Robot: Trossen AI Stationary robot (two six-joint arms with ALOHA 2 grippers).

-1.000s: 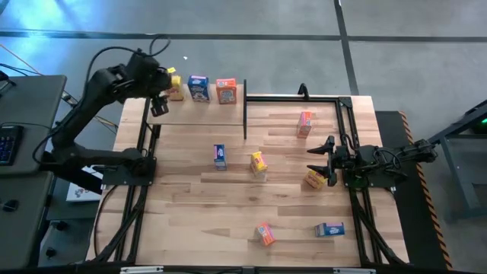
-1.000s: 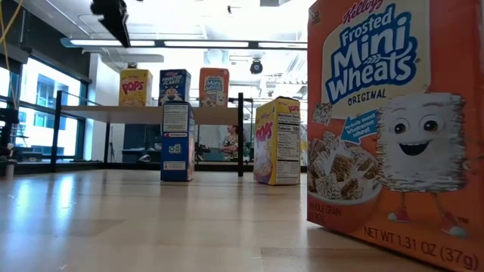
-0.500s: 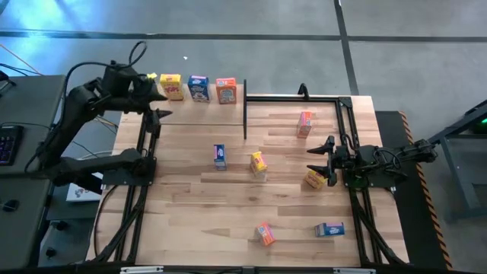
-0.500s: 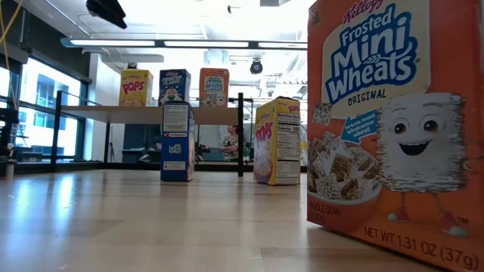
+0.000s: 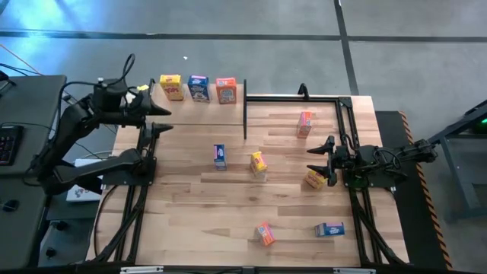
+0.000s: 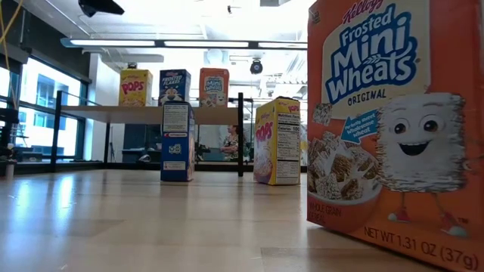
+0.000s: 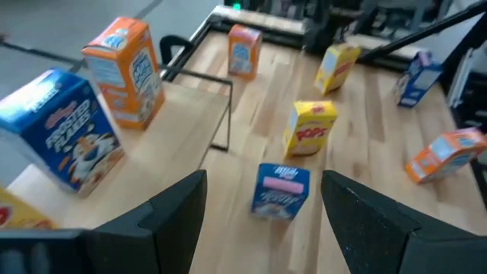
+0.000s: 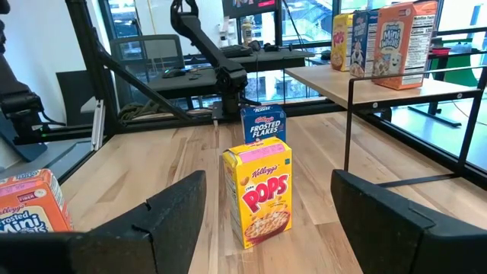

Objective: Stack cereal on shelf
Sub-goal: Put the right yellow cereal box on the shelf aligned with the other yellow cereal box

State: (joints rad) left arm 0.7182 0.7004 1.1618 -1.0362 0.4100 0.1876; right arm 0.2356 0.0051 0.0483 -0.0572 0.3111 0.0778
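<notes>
Grippers stood empty at this moment: the left gripper (image 5: 161,118) hung with its fingers spread wide beside the shelf's (image 5: 205,113) near left corner, holding nothing, and the right gripper (image 5: 325,160), likewise parted and unloaded, waited low at the table's (image 5: 190,205) right side just beside a tilted yellow box (image 5: 314,179). On the shelf stood three upright boxes in a row, yellow (image 5: 171,87), blue (image 5: 198,87) and orange (image 5: 226,90), close together but apart. Six boxes remained on the table: a blue box (image 5: 220,156) and a yellow box (image 5: 259,163) near the middle, an orange box (image 5: 304,124) toward the far right, the tilted yellow one by the right gripper, and an orange box (image 5: 265,234) and a blue box (image 5: 329,229) toward the near edge. Each box was judged light, thin-walled cardboard, stiff enough to pinch but liable to dent or tip, so a grasp across the two narrow side faces, about mid-height, appeared safest. Open shelf surface lay in front of the row with only a narrow strip to its right; the stacking could also go on top of the standing boxes, where a small nudge might topple them. The black post (image 5: 245,120) at the shelf's right end and the black rails (image 5: 346,125) along the table's sides bounded the approach paths, while the middle of the table offered ample room for reaching.
</notes>
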